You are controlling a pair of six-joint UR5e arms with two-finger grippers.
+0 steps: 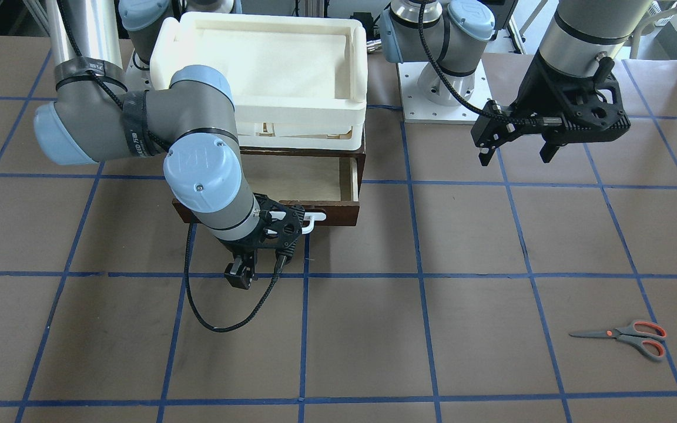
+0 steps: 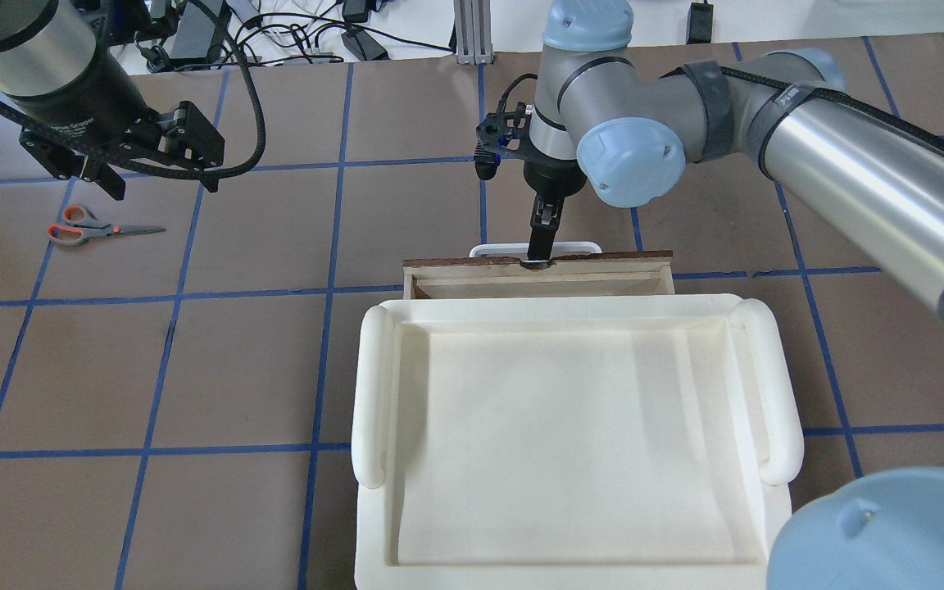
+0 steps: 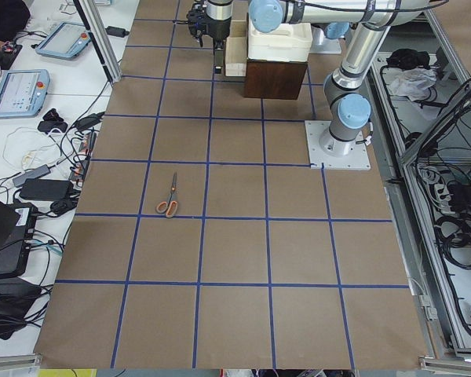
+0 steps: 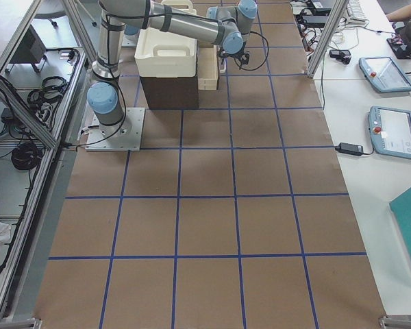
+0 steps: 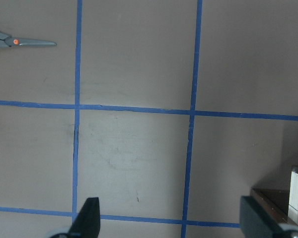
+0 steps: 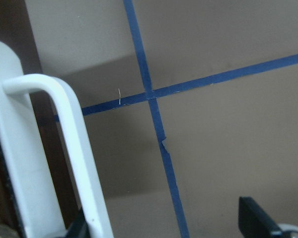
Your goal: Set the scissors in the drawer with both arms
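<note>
The scissors (image 1: 626, 335) lie flat on the brown table, far from the drawer, and also show in the overhead view (image 2: 95, 232) and at the top left of the left wrist view (image 5: 20, 42). My left gripper (image 1: 518, 155) hangs open and empty above the table, apart from the scissors. The dark brown drawer (image 1: 338, 214) is pulled out and its pale interior shows. My right gripper (image 1: 298, 226) is open at the drawer's white bar handle (image 6: 69, 148), with one finger right beside the bar.
A cream-white plastic tray (image 2: 374, 393) sits on top of the cabinet that holds the drawer. Blue tape lines grid the table. The left arm's base plate (image 1: 444, 111) stands beside the cabinet.
</note>
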